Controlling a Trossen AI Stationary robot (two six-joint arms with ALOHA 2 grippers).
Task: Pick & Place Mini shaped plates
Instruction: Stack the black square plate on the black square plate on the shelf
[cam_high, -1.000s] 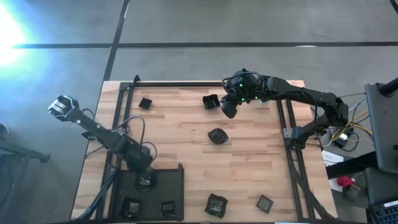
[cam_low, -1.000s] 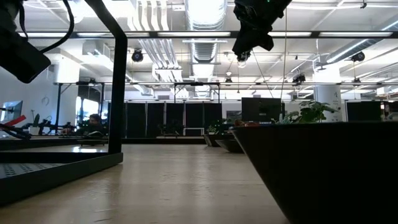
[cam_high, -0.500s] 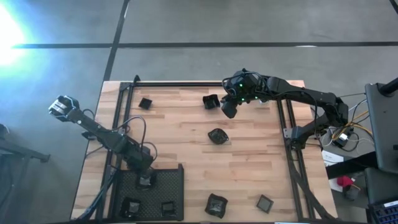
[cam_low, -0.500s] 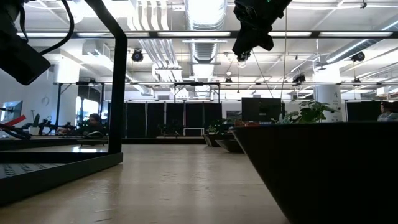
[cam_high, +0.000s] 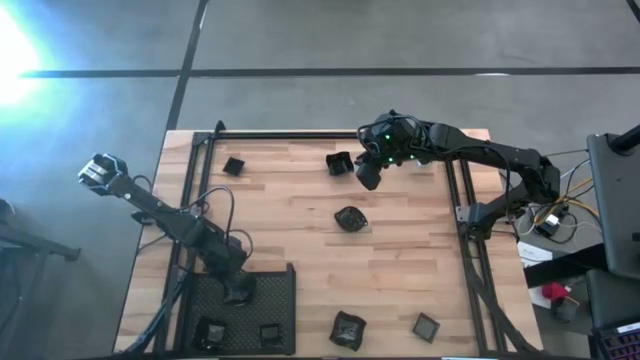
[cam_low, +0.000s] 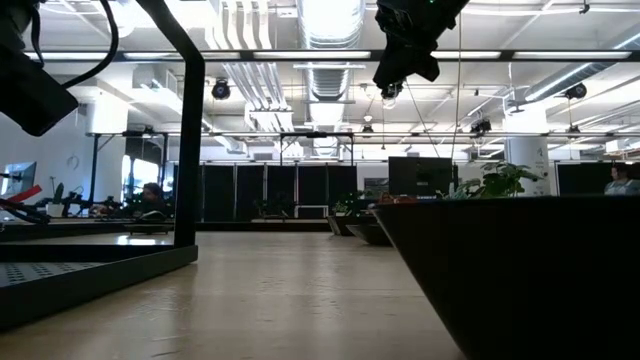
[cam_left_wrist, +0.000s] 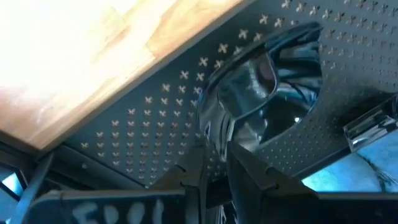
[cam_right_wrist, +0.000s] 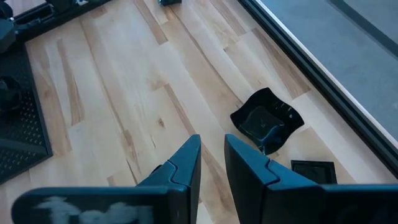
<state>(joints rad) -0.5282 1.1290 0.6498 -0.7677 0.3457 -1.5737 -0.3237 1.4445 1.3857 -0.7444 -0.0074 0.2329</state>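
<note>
Several small dark mini plates lie on the wooden table: a square one (cam_high: 234, 166) and another (cam_high: 339, 163) at the far side, a wavy one (cam_high: 349, 218) in the middle, and two at the near edge (cam_high: 347, 329) (cam_high: 427, 326). The black mesh tray (cam_high: 270, 290) at the near left holds three more (cam_high: 210, 333) (cam_high: 268, 335). My left gripper (cam_high: 237, 290) points down into the tray. In its wrist view a glossy dark plate (cam_left_wrist: 273, 93) lies on the mesh, its rim between the parted fingers (cam_left_wrist: 214, 163). My right gripper (cam_high: 367, 178) hangs high over the far side, fingers narrowly apart around nothing (cam_right_wrist: 211, 155). My left gripper comes steeply from above, with one finger on either side of the glossy plate's near rim (cam_left_wrist: 214, 134). I cannot tell whether the fingers touch the rim. The plate rests on the tray's mesh floor.
Black metal rails (cam_high: 330, 135) (cam_high: 468, 250) frame the tabletop. In the low view a dark dish (cam_low: 520, 270) close to the camera hides the right half of the table, and the tray's edge (cam_low: 60, 280) shows at the left. Bare wood (cam_high: 300, 240) lies between the plates.
</note>
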